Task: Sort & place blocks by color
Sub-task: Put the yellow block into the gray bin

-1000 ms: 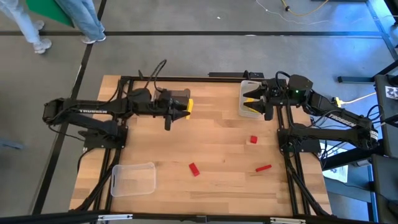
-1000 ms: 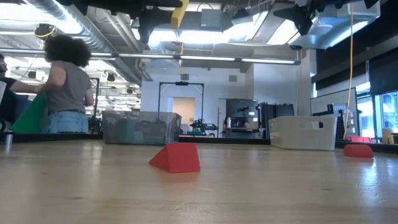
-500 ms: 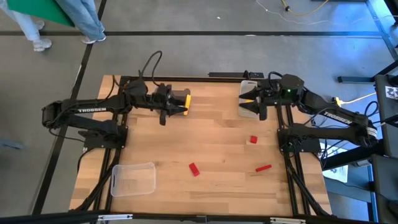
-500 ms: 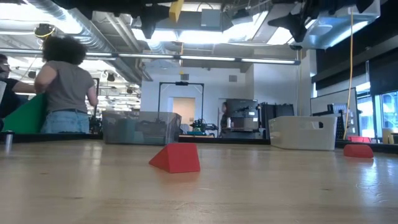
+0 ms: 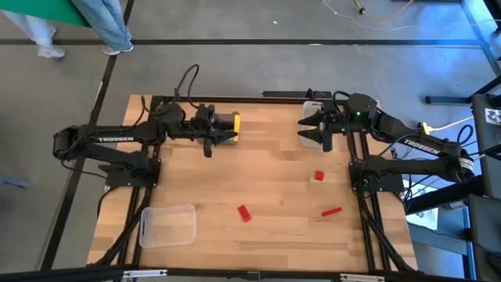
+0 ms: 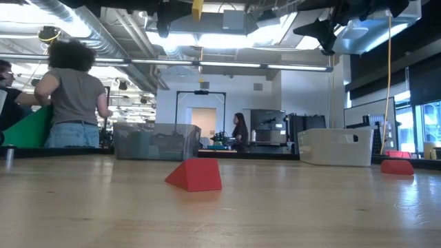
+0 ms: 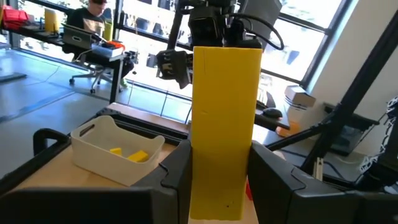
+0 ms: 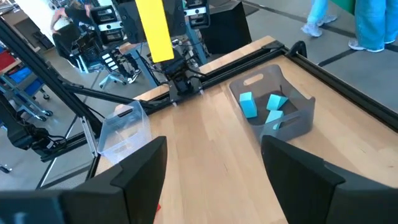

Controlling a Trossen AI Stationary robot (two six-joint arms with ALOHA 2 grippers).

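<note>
Up at the far edge of the table, your yellow block (image 7: 225,130) is clamped in the left gripper (image 5: 223,129), raised off the wood with its long axis running crosswise to the fingers, held at the tips. What matters for the drop is that the white bin (image 7: 115,149) holding the other yellow blocks (image 7: 138,155) sits clear across the table from it, at the far right corner. That's right under the right gripper (image 5: 312,129), whose fingers are spread with nothing between them. So you've got a long carry across from the left arm, and I'd guess the right arm needs to be out of the way first, or you'll crowd that bin. The grey bin (image 8: 273,115) with the mint blocks (image 8: 247,104) is on your own side, not where this one goes. Three red blocks, the nearest being the square one (image 5: 318,176), lie on the wood closer to the right arm, well apart from the clear bin (image 5: 167,225) at the near left.
</note>
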